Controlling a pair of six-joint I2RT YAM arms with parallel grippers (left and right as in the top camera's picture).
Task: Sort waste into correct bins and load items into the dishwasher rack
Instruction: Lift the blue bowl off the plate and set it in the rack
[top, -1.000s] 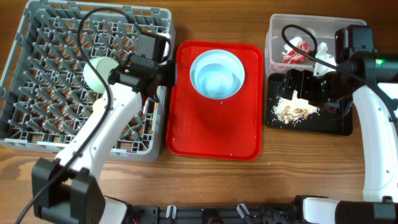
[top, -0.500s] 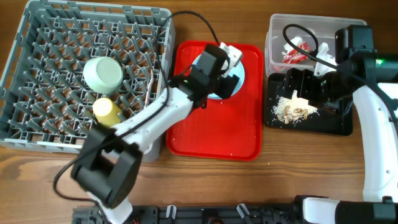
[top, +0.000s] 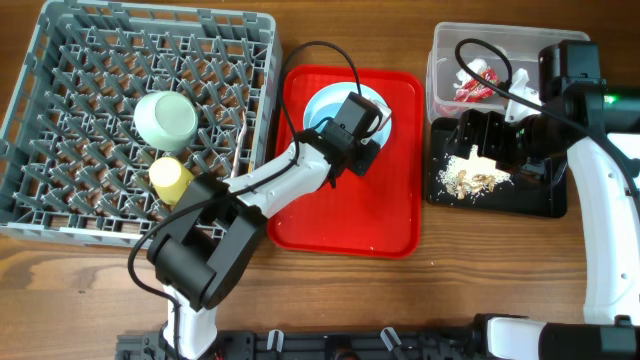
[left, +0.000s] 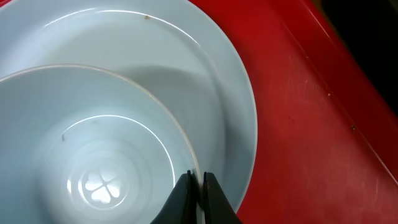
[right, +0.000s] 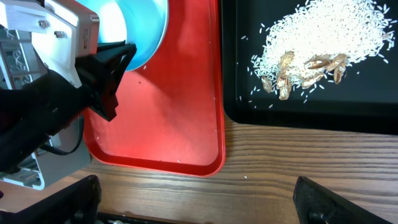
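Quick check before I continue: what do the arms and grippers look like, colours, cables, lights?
The left arm and right arm match: smooth white links, boxy black joints, each trailing a looping black cable. A small green light glows on the right arm. The left gripper has thin tapered black fingers on a white housing; the right gripper has broad black fingers.

Wooden table — grey rack left, red tray centre, clear tub and black tray right.
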